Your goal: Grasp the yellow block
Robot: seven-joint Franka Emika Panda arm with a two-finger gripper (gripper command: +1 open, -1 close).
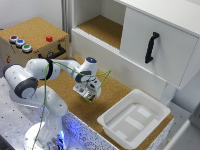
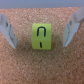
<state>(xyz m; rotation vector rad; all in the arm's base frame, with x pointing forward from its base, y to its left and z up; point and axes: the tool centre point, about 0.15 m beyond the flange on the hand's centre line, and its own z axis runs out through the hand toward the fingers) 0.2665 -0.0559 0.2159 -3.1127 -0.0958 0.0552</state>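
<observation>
Jaws are held wide; gripper (image 2: 42, 30) is centred w/ yellow block (image 2: 42, 36) between fingers (image 2: 8, 31) on cork surface (image 2: 42, 67), untouched. Risk: block gets nudged/twisted if closed off-centre, or clipped if descent is short.

Robot arm (image 1: 37, 82): white, glossy, rounded shell segments joined by dark grey to black bands at the joints. One large joint cap, dark and circular, faces outward on the lower segment. Blue light glows on the cap (image 1: 91, 60) near the wrist and again at the base (image 1: 61, 136).
Cable (image 1: 48, 85): thin, green, running along the arm from the base up and looping loosely past the wrist.
Gripper (image 1: 90, 97): white and grey body with dark details; fine markings not legible.
Fingers (image 2: 8, 30): two pale grey, flat, tapering blades with lighter edges, seen in the wrist view.
</observation>
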